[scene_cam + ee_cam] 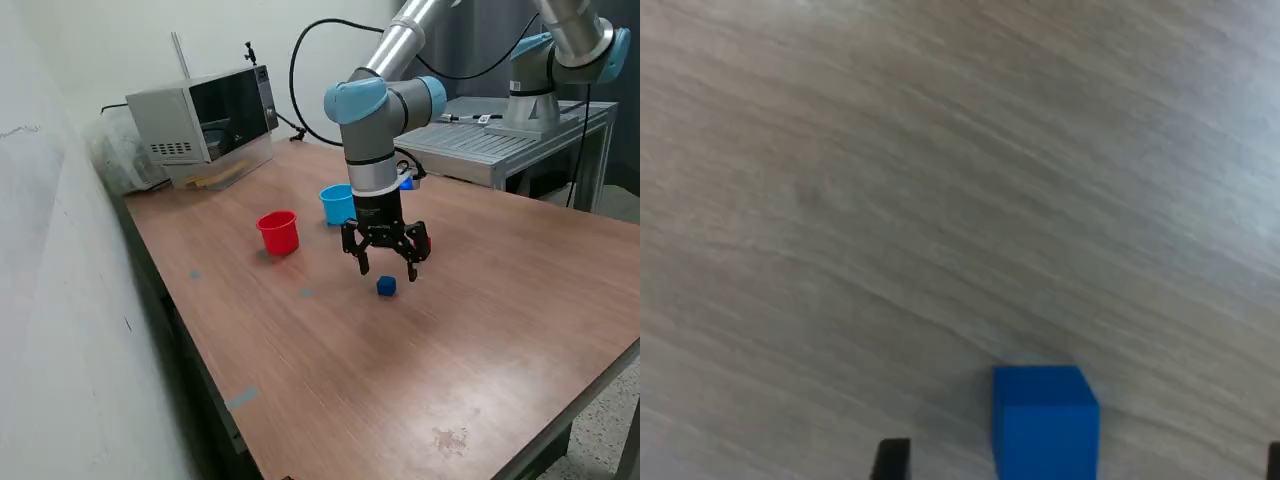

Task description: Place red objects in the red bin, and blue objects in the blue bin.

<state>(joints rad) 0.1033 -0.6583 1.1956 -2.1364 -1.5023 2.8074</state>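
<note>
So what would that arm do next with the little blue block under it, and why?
Probably lower straight down, then close. The end effector hangs open just above the blue cube, which rests on the table untouched. In the wrist view the cube lies between the two fingertips. Once gripped, it belongs in the light blue cup.

cube point(386, 287): dark blue
left cup point(279, 232): red
right cup point(337, 203): sky blue
table point(300, 350): brown woodgrain
gripper point(387, 267): black
arm joints point(356, 100): light blue caps
microwave point(203, 112): silver, black door
</note>
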